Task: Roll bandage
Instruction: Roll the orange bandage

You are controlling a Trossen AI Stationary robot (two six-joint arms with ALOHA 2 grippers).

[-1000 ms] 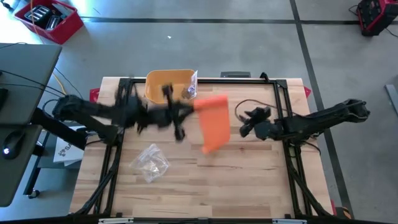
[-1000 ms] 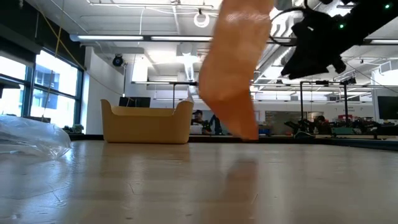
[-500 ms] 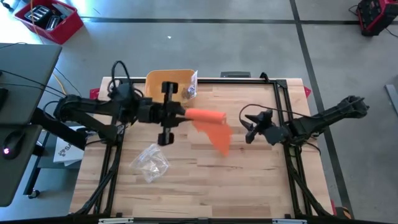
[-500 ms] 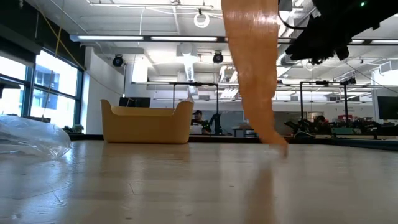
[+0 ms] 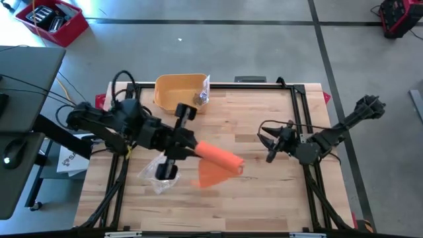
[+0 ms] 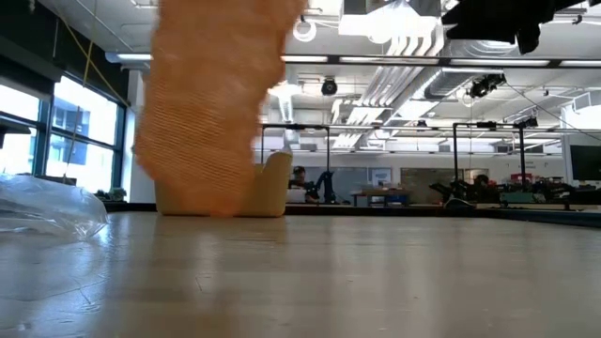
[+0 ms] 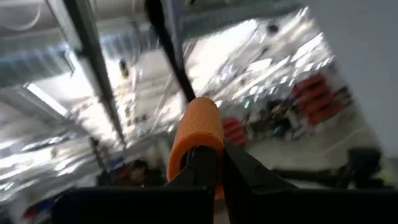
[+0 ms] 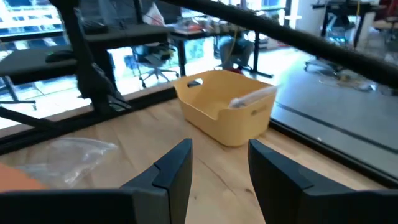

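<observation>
My left gripper reaches over the table's middle and is shut on an orange bandage roll, which also fills the middle of the left wrist view. A loose tail of bandage hangs from the roll. In the low view this tail is a broad ribbed strip whose lower end is above the wood. My right gripper stands open to the right of the roll, apart from it, with nothing between its fingers. My left gripper pinches the roll's end nearest the arm between its two fingers. The fingers come from the table's left, slanting upward, and lie along the roll. The roll sticks out past the fingertips, lifted clear, and its unrolled tail hangs slack below it.
A yellow bin with a small packet in it stands at the far edge. A crumpled clear plastic bag lies under the left arm near the left side. Black frame rails run along the table's sides.
My left gripper has risen, moved toward the table's near edge and rolled its wrist. The roll now points toward the near right, and the hanging tail has swung nearer the front. My right gripper has shifted a little toward the near edge, still open.
</observation>
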